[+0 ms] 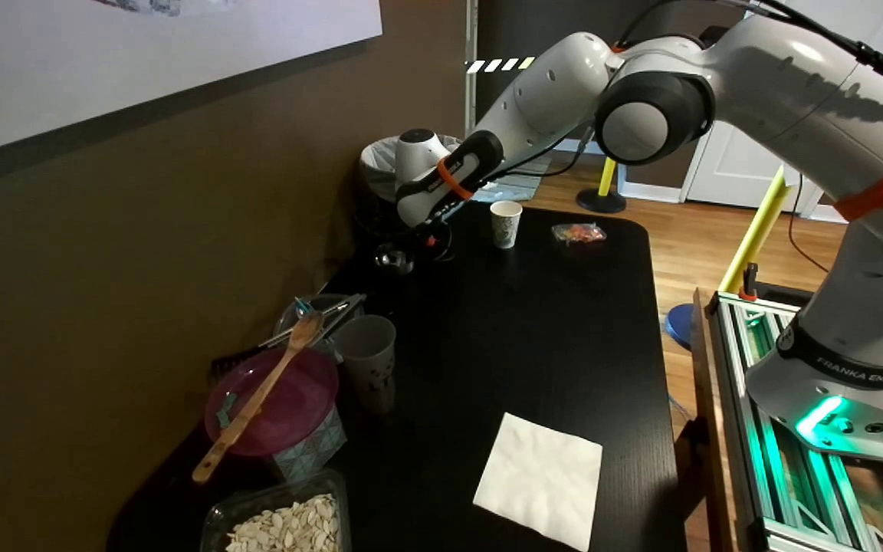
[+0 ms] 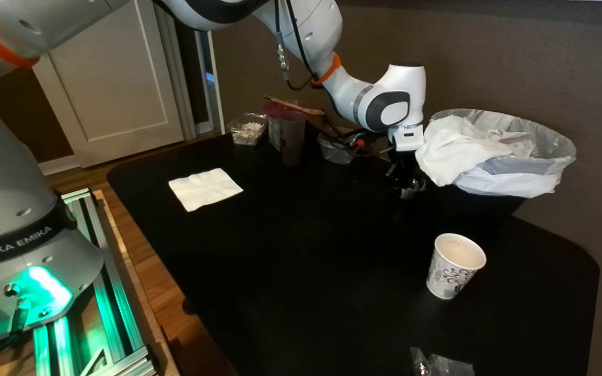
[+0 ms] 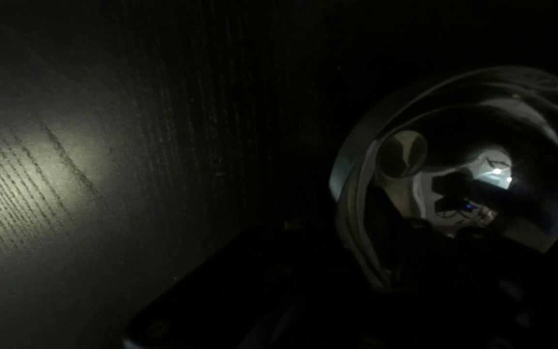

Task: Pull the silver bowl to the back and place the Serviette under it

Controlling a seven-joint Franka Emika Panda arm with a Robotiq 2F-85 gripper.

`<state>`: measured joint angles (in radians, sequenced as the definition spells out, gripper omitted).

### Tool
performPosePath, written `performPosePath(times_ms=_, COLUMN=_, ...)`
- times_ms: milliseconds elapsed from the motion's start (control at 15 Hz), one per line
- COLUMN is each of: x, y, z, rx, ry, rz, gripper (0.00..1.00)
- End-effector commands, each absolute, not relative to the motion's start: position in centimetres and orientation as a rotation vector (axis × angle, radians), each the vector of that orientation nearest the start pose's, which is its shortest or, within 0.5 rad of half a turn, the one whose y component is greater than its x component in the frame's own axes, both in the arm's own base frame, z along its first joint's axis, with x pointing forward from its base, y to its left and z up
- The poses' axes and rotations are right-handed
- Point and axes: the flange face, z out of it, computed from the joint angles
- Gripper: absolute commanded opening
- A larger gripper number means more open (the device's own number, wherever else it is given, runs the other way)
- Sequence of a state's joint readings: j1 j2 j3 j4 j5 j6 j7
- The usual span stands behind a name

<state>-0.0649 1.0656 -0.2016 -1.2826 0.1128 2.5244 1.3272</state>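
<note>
The silver bowl (image 1: 394,259) is small and shiny and sits on the black table near the wall. It also shows in an exterior view (image 2: 412,189), partly behind the gripper. In the wrist view the bowl (image 3: 458,160) fills the right side, its inside facing the camera. My gripper (image 3: 354,227) is very dark there; its fingers look apart, one outside the bowl's wall and one over its inside. Whether they touch the bowl cannot be told. The gripper also shows in both exterior views (image 1: 428,239) (image 2: 403,168). The white serviette (image 1: 539,481) lies flat on the table, also seen here (image 2: 205,189).
A lined bin (image 2: 520,156) stands close beside the gripper. A paper cup (image 2: 452,266) and a candy packet (image 1: 579,233) are on the table. Along the wall stand a grey cup (image 1: 369,360), a pink bowl (image 1: 296,399) with a wooden spoon (image 1: 257,399), and a seed container (image 1: 288,525).
</note>
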Motion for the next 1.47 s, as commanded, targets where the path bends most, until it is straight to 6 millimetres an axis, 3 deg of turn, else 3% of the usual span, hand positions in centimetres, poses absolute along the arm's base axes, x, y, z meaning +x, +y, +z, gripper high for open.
performPosePath(times_ms=0, x=74.6, y=-16.3, z=11.0, rx=-2.210, ry=2.205, rz=-0.307, gripper=0.00)
performPosePath(times_ms=267, x=74.3, y=-15.4, z=12.9, rx=-2.219, ry=2.212, rz=-0.312, gripper=0.00)
performPosePath(times_ms=467, x=72.5, y=-14.4, z=14.9, rx=-2.309, ry=2.154, rz=-0.260, gripper=0.01)
performPosePath(times_ms=667, x=69.8, y=-13.6, z=17.4, rx=-2.479, ry=1.998, rz=-0.132, gripper=0.01)
performPosePath(times_ms=933, x=65.7, y=-14.1, z=20.5, rx=-2.668, ry=1.741, rz=0.003, gripper=0.01)
performPosePath(times_ms=1200, x=60.1, y=-14.8, z=23.4, rx=-2.819, ry=1.464, rz=0.136, gripper=0.01)
performPosePath(times_ms=1267, x=63.9, y=-15.1, z=21.6, rx=-2.771, ry=1.593, rz=0.066, gripper=0.04)
performPosePath(times_ms=1400, x=61.7, y=-15.4, z=22.8, rx=-2.801, ry=1.520, rz=0.101, gripper=0.04)
